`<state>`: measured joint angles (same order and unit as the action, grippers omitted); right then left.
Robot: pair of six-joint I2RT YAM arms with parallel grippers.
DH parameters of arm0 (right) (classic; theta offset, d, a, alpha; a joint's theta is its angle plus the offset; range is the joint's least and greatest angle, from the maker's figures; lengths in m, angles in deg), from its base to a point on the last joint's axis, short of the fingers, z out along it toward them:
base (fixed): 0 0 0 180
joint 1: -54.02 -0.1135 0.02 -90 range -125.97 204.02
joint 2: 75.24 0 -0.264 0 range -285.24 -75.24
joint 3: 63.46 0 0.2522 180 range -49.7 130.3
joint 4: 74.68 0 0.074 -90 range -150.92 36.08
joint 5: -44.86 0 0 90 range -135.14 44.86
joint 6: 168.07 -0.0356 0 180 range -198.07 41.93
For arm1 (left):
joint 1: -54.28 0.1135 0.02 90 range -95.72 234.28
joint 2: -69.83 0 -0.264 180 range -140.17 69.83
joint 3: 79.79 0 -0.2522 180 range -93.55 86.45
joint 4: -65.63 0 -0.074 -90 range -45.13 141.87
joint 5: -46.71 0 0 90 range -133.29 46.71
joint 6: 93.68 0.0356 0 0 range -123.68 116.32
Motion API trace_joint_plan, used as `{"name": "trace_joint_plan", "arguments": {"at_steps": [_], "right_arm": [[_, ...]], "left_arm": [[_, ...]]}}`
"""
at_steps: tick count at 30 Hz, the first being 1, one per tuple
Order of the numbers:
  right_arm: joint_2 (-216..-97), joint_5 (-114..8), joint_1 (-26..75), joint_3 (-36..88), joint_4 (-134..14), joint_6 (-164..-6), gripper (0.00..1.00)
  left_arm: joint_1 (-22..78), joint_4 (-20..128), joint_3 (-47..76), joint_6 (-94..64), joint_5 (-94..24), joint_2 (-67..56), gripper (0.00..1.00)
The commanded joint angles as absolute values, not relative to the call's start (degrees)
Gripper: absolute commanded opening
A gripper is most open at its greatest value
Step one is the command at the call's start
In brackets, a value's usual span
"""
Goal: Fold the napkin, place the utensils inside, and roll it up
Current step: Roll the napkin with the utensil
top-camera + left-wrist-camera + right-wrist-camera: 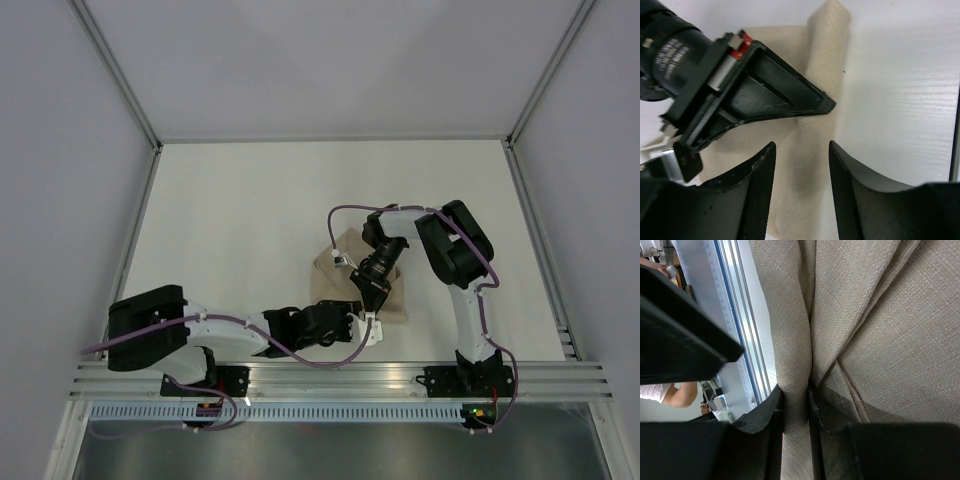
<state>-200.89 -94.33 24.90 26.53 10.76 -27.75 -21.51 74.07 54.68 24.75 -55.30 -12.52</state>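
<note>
The beige napkin (336, 262) lies crumpled on the white table between both arms. My right gripper (374, 290) is shut on a raised fold of it; in the right wrist view the jaws (796, 392) pinch a vertical ridge of the napkin (875, 315). My left gripper (357, 323) is open just near of it; in the left wrist view its jaws (802, 145) straddle a strip of the napkin (802, 180) without closing on it, and the right gripper (765, 95) sits just beyond. The utensils are hidden or out of view.
The aluminium rail (340, 378) runs along the near table edge close on the near side of the left gripper. White walls and frame posts (130, 230) bound the table on the left, right and back. Purple cables (350, 212) loop off both arms.
</note>
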Motion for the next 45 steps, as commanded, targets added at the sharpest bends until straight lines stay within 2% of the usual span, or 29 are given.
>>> {"name": "trace_joint_plan", "arguments": {"at_steps": [1,13,20,24,27,29,30,35,36,39,42,45], "right_arm": [[-204.18,-81.97,25.72,25.97,-1.33,-24.99,0.06],[-204.53,-81.79,26.34,25.89,-1.15,-24.46,0.06],[-204.97,-82.05,26.60,26.24,-0.89,-24.46,0.06],[-204.97,-82.06,26.69,26.24,-0.80,-24.55,0.06],[-204.80,-82.06,26.78,25.97,-0.80,-24.55,0.07],[-204.62,-82.23,26.78,25.71,-0.89,-24.46,0.08],[-204.27,-82.32,26.78,25.62,-1.23,-24.55,0.09],[-202.25,-83.37,27.04,25.18,-1.41,-25.16,0.21],[-201.12,-83.98,27.04,25.18,-1.33,-25.25,0.28],[-198.22,-85.82,27.66,25.88,-0.01,-25.25,0.39],[-194.62,-87.85,28.80,26.67,1.13,-24.99,0.48],[-190.67,-91.10,30.90,28.17,2.54,-24.38,0.52]], "left_arm": [[-21.66,79.37,54.63,24.18,-52.26,-16.20,0.52],[-19.47,86.94,55.69,22.51,-51.82,-23.95,0.56],[-18.94,86.59,55.51,19.88,-49.18,-26.41,0.53],[-18.94,86.59,54.99,17.86,-47.25,-27.90,0.45],[-18.85,86.94,55.42,16.62,-46.28,-28.78,0.25],[-18.94,87.12,55.69,15.58,-45.84,-29.13,0.18],[-18.94,87.12,55.95,15.22,-45.06,-29.14,0.12],[-18.67,86.94,56.74,12.93,-41.99,-29.75,0.02],[-18.59,86.94,57.09,12.41,-41.45,-29.92,0.02],[-17.62,88.25,58.06,9.95,-39.17,-30.19,0.02],[-17.27,88.18,58.15,8.72,-37.93,-30.37,0.02],[-16.65,89.22,58.50,6.78,-37.40,-30.89,0.02]]}}
